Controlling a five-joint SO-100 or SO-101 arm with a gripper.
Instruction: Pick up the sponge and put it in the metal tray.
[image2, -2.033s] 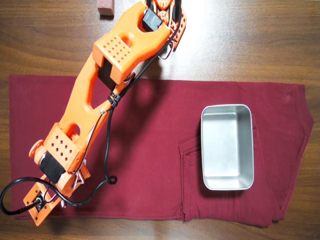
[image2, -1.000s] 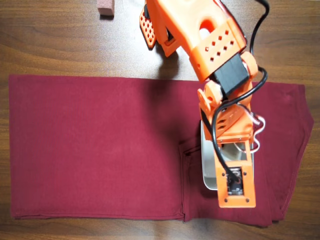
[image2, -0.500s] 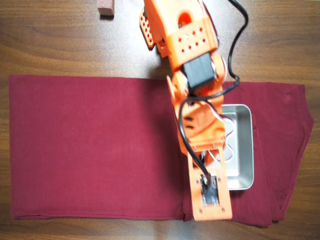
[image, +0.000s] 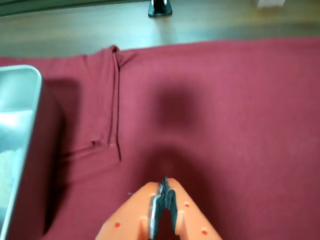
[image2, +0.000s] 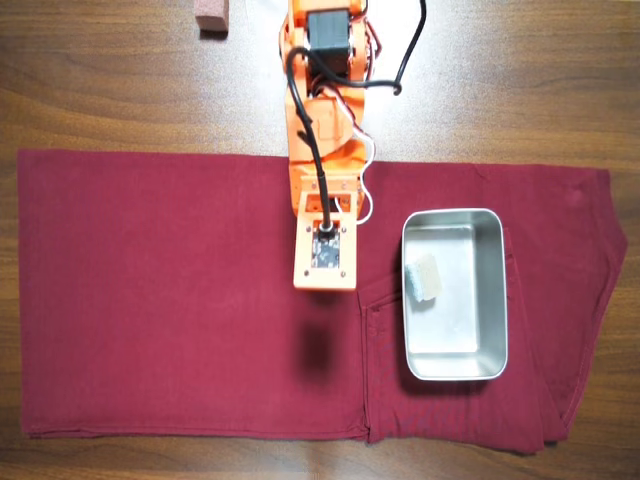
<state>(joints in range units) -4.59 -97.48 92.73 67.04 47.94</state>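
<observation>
The metal tray (image2: 455, 345) stands on the red cloth, right of the arm in the overhead view. The sponge (image2: 424, 276), a small beige-grey block, lies inside it against its left wall. In the wrist view the tray's rim (image: 35, 95) shows at the left edge, with a blurred pale patch inside. My orange gripper (image: 165, 184) is shut and empty, held above bare cloth beside the tray. In the overhead view the fingers are hidden under the wrist's camera mount (image2: 325, 250).
The dark red cloth (image2: 150, 300) covers most of the wooden table (image2: 100, 90), with a stitched seam (image: 118, 110). A pinkish-brown block (image2: 211, 15) sits at the table's far edge, left of the arm's base. A black object (image: 160, 7) stands beyond the cloth.
</observation>
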